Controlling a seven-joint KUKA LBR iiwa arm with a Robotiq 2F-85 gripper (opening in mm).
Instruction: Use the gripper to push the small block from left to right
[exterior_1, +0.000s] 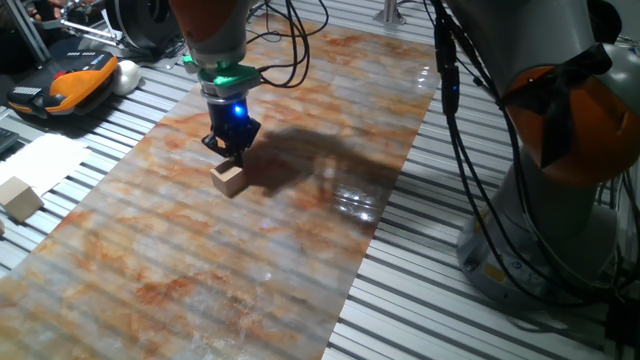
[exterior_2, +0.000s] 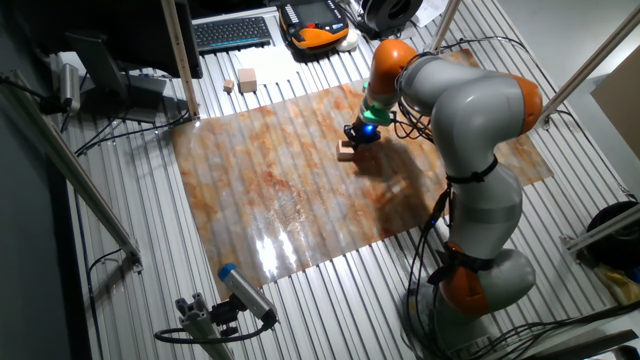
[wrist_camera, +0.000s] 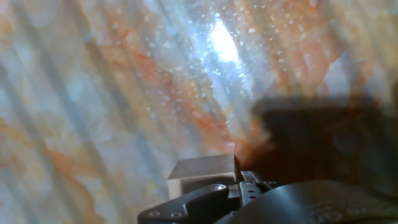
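The black two-finger gripper w/ blue light & green ring (exterior_1: 229, 152) hung low over the shiny orange-grey marble mat (exterior_1: 240, 260), tips right at the small tan wooden cube (exterior_1: 229, 178). Cube sat on the mat. Fingers were pressed together.

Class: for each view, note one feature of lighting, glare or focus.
One fixed view: the end effector casts a dark shadow rightward past the small block. The other fixed view: bright glare on the mat near its front edge. Hand view: soft focus, one white hotspot.
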